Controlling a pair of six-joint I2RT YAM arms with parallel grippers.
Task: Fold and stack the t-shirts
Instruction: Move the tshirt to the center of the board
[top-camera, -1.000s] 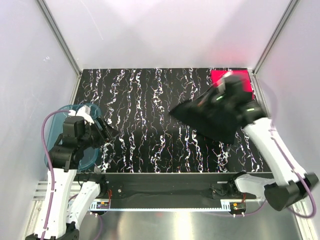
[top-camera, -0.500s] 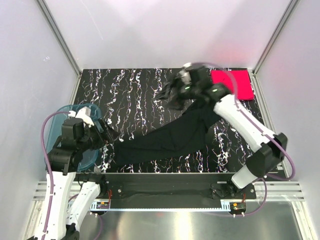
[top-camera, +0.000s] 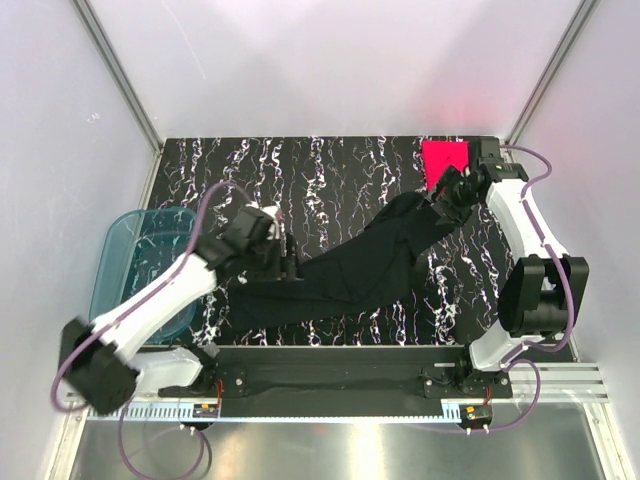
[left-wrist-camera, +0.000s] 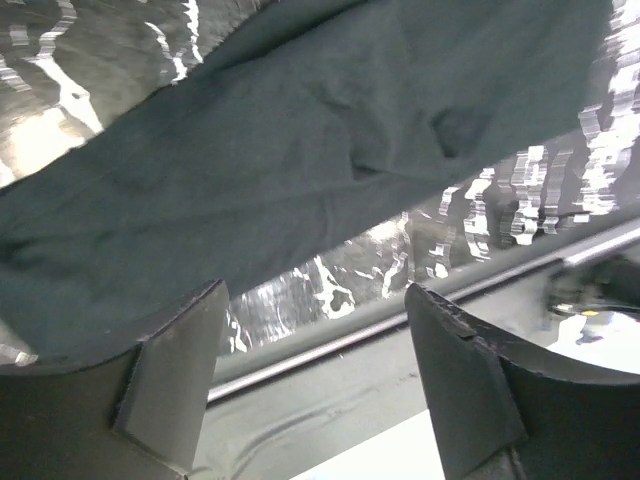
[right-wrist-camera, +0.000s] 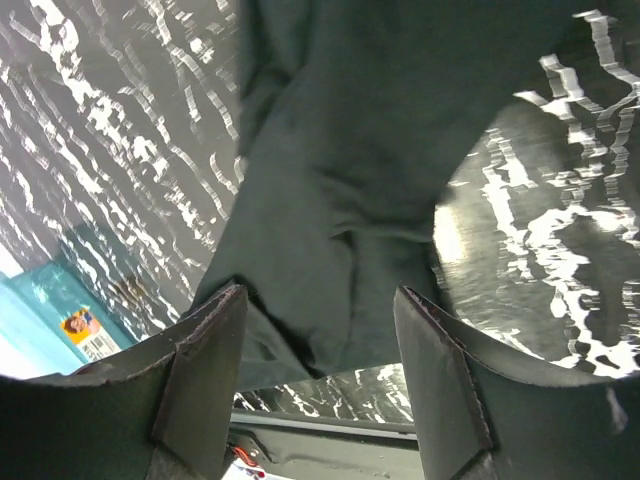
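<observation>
The black t-shirt (top-camera: 350, 275) lies crumpled in a long diagonal band across the table, from the front left up to the back right. The pink-red t-shirt (top-camera: 445, 158) sits as a neat square at the back right corner. My left gripper (top-camera: 286, 263) hovers over the black shirt's left part, open, and in the left wrist view the gripper (left-wrist-camera: 315, 295) has nothing between its fingers, with the black cloth (left-wrist-camera: 300, 150) just beyond them. My right gripper (top-camera: 447, 196) is open at the shirt's upper right end. In the right wrist view that gripper (right-wrist-camera: 320, 300) stands above the cloth (right-wrist-camera: 340, 180).
A translucent blue tub (top-camera: 128, 262) stands at the left table edge, and also shows as the tub (right-wrist-camera: 40, 315) far off in the right wrist view. White walls close the table on three sides. The front rail (left-wrist-camera: 330, 345) runs close to the shirt's near edge.
My right gripper has opened and let go of the black shirt, which now lies stretched across the table. The right arm has drawn back right. My left arm has swung from the tub to the shirt.
</observation>
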